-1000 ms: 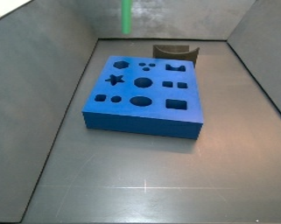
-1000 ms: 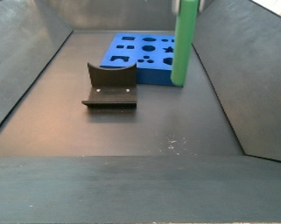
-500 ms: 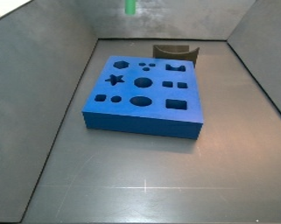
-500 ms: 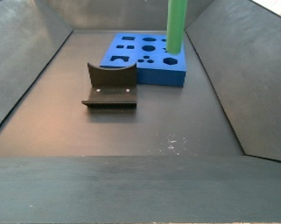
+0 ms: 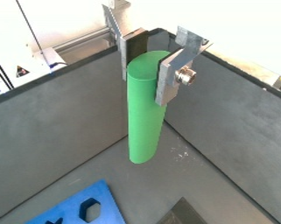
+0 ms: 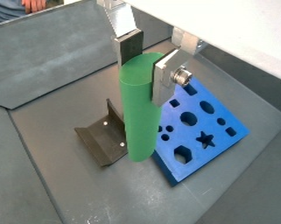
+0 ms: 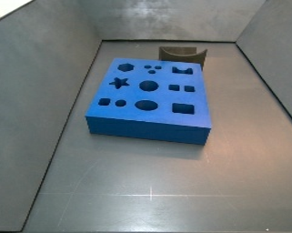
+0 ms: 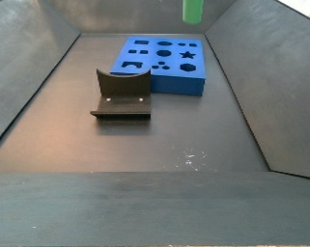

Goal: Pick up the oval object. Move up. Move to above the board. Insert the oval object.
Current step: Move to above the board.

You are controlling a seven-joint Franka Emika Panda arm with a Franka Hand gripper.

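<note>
The oval object (image 5: 143,109) is a plain green rod hanging upright, and my gripper (image 5: 146,66) is shut on its top end, high above the floor. Both wrist views show the silver fingers (image 6: 129,45) pressed against the rod's (image 6: 136,109) sides. The blue board (image 7: 152,98) with its shaped holes lies flat on the floor below, off to one side of the rod. In a side view only the rod's lower end (image 8: 193,10) shows at the upper edge, above the board (image 8: 161,63). In the side view with the board at its centre, rod and gripper are out of frame.
The dark fixture (image 8: 121,94) stands on the floor beside the board, also visible as the fixture (image 6: 101,140) under the rod. Grey sloping walls (image 7: 63,82) enclose the floor on all sides.
The rod has gone straight up with the gripper: it left one side view entirely, and only its bottom tip remains in the other. Board and fixture have not moved.
</note>
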